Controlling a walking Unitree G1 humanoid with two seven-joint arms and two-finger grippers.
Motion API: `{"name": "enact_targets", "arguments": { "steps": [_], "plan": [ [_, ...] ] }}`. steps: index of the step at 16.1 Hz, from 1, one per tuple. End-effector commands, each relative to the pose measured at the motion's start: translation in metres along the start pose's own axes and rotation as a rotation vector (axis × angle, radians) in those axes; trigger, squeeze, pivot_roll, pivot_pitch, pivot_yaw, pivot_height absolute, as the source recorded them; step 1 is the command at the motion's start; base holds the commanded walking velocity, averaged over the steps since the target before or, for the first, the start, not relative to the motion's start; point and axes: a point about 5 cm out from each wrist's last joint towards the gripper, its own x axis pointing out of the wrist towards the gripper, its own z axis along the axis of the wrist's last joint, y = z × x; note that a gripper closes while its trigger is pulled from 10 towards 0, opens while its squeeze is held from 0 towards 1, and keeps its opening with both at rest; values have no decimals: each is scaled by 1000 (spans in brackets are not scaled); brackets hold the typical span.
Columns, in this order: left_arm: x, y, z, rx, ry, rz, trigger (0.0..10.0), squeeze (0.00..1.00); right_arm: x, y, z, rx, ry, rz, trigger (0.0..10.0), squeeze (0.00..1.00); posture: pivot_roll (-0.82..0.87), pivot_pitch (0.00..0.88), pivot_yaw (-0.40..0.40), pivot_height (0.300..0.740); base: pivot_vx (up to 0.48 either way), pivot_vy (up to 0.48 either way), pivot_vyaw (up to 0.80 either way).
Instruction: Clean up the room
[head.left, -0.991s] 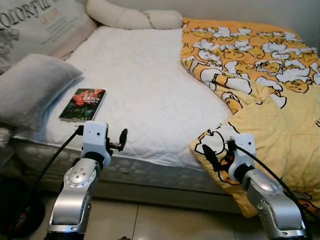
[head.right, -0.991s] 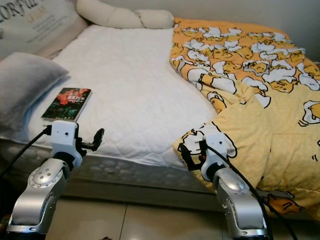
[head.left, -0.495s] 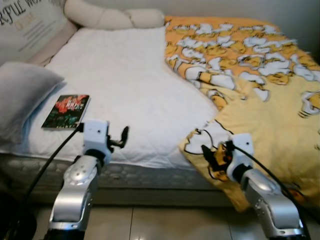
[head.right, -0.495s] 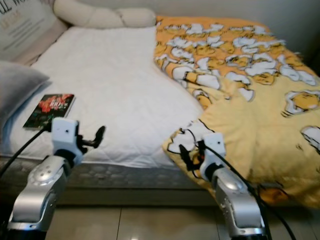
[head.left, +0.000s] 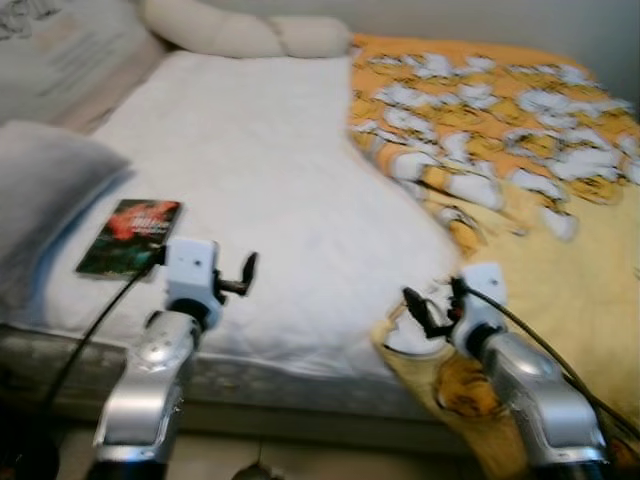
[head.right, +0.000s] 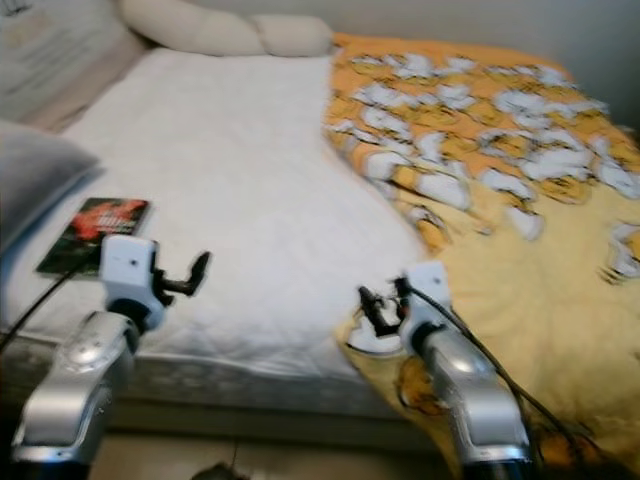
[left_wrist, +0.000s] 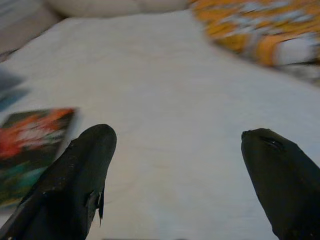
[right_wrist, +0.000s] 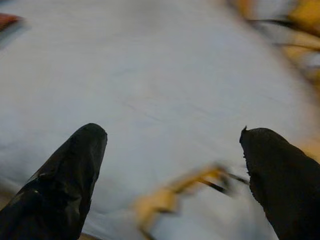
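Left arm: silver, raised forward from the lower left, forearm angled upward, a black cable trailing from the white wrist block.
Left gripper (head.left: 247, 272): held level, pointing forward; fingers (left_wrist: 82, 172) spread wide apart in the wrist view, nothing between them.
Right arm: silver, raised from the lower right, forearm angled up and inward (image blurred), black cable looped along it.
Right gripper (head.left: 415, 305): pointing forward and toward the left; fingers (right_wrist: 70, 175) spread wide apart, holding nothing.
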Motion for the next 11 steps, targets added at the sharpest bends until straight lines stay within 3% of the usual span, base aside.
{"name": "enact_targets", "arguments": {
  "steps": [1, 2, 3, 6, 7, 8, 9, 10, 11],
  "plan": [
    [1, -6, 4, -8, -19, -34, 10000, 1000, -4, -11, -6, -28, 45, -36, 10000, 0, 36, 0, -1, 740, 0, 0, 0],
    [1, -7, 4, -3, -9, -54, 10000, 992, -3, -12, -8, -35, 66, -20, 10000, 0, 37, 0, -3, 740, 0, 0, 0],
    [0, -8, 3, 12, 8, -99, 10000, 984, 0, -15, -11, -43, 100, -22, 10000, 1000, 39, 0, -5, 740, 0, 0, 0],
    [-2, -9, 3, 66, 37, -217, 10000, 988, 10, -19, -14, -73, 170, -19, 10000, 1000, 41, 0, -4, 740, 0, 0, 0],
    [-2, -8, 2, 89, 68, -263, 10000, 949, 18, -21, -14, -90, 198, -10, 10000, 1000, 44, 0, -1, 740, 0, 0, 0],
    [-2, -7, 1, 99, 84, -287, 10000, 808, 22, -21, -15, -95, 209, -5, 10000, 1000, 44, 0, 1, 740, 0, 0, 0],
    [-3, -6, 0, 114, 130, -352, 10000, 329, 32, -23, -15, -114, 241, 10, 10000, 1000, 43, 0, 14, 740, 0, 0, 0],
    [-4, -7, 1, 131, 173, -429, 10000, 129, 41, -25, -15, -145, 274, 31, 10000, 1000, 49, 0, 14, 740, 0, 0, 0],
    [-5, -8, 4, 152, 199, -506, 10000, 0, 48, -27, -15, -169, 299, 52, 10000, 1000, 59, 0, 11, 740, 0, 0, 0]
  ]
}}
